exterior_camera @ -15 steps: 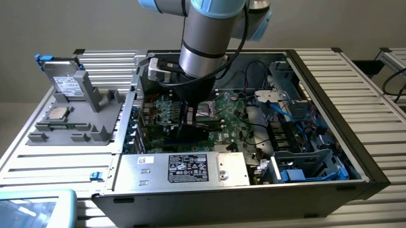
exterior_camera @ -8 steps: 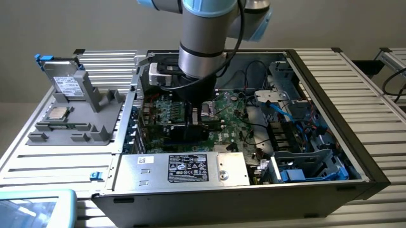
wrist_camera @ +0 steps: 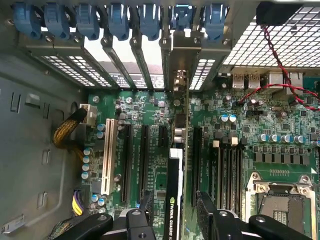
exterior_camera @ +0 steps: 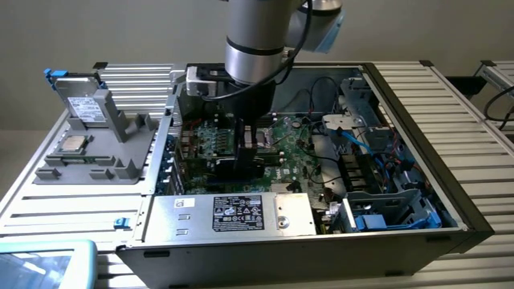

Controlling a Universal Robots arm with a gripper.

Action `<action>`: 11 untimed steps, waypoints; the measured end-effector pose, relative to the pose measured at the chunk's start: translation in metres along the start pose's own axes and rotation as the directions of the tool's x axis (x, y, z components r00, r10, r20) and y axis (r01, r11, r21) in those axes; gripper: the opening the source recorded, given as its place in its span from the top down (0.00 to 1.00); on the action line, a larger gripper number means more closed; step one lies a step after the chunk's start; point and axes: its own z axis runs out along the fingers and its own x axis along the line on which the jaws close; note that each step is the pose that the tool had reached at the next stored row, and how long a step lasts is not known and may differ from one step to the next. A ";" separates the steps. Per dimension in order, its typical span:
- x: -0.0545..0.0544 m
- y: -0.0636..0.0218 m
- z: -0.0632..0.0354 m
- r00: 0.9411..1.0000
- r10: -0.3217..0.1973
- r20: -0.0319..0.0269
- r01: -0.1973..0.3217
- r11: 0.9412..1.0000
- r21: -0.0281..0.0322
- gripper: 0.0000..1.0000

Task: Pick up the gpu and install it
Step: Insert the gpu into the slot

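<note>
I saw the arm (exterior_camera: 254, 42) reaching straight down into the open computer case (exterior_camera: 418, 180), the end effector (wrist_camera: 175, 210) open around the gpu (wrist_camera: 173, 190). The thin card stood edge-on above the green motherboard (wrist_camera: 250, 130), among its long black slots, its silver bracket at the rear vents

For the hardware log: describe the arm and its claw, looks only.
The arm is a silver-grey metal cylinder with a black ring, a pale blue joint cap and black cables looping alongside. The claw has black fingers with ribbed pads on bolted black linkages.
</note>
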 end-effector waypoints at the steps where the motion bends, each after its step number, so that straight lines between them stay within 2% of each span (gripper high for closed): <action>1: 0.000 0.0003 -0.0030 1.000 -0.002 0.000 0.002 1.000 0.002 0.52; 5: 0.001 0.0018 -0.0161 1.000 -0.009 -0.001 0.009 1.000 0.009 0.52; 8: 0.001 0.0028 -0.0254 1.000 -0.012 -0.002 0.012 1.000 0.017 0.54; 11: 0.001 0.0036 -0.0325 1.000 -0.015 -0.003 0.015 1.000 0.026 0.73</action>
